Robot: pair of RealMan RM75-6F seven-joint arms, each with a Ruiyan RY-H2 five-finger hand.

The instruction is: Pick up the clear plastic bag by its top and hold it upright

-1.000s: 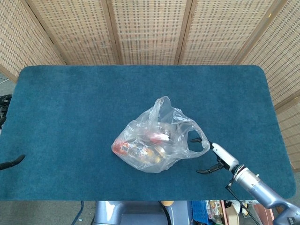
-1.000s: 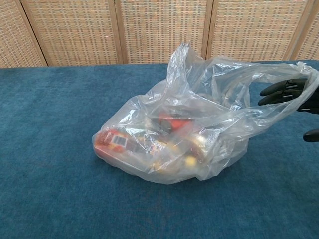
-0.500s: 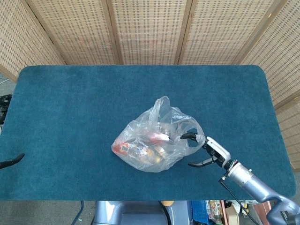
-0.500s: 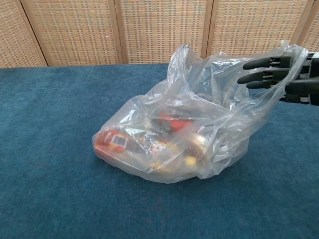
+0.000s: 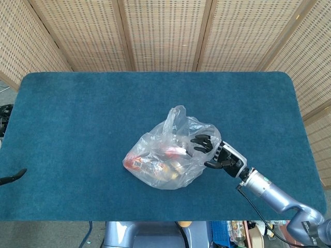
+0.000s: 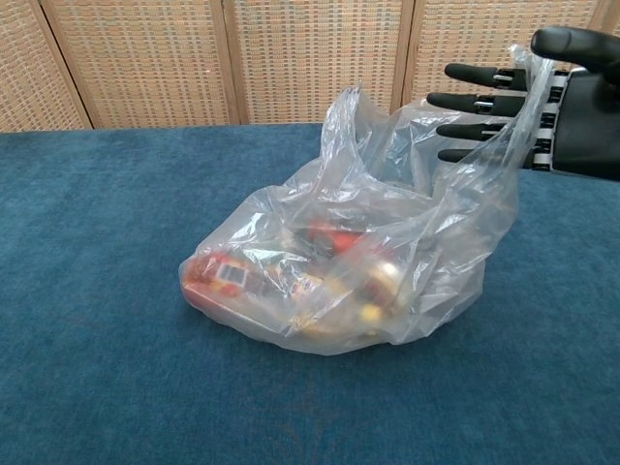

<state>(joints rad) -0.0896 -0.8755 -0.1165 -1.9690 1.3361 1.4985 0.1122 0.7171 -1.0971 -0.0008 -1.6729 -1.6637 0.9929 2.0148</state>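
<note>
Fingers [image 6: 477, 101] through clear plastic bag [image 6: 339, 271] handle

No readable text anywhere. Red packet [image 6: 218, 274] inside the clear plastic bag [image 6: 368, 262] carries a small white label with dark marks, likely a barcode, too blurred to read in either view. No brands or numbers legible.

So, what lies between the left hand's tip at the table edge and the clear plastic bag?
Nothing but bare blue table cloth. The head view shows this stretch, from the left hand to the clear plastic bag; the chest view does not show that hand.
</note>
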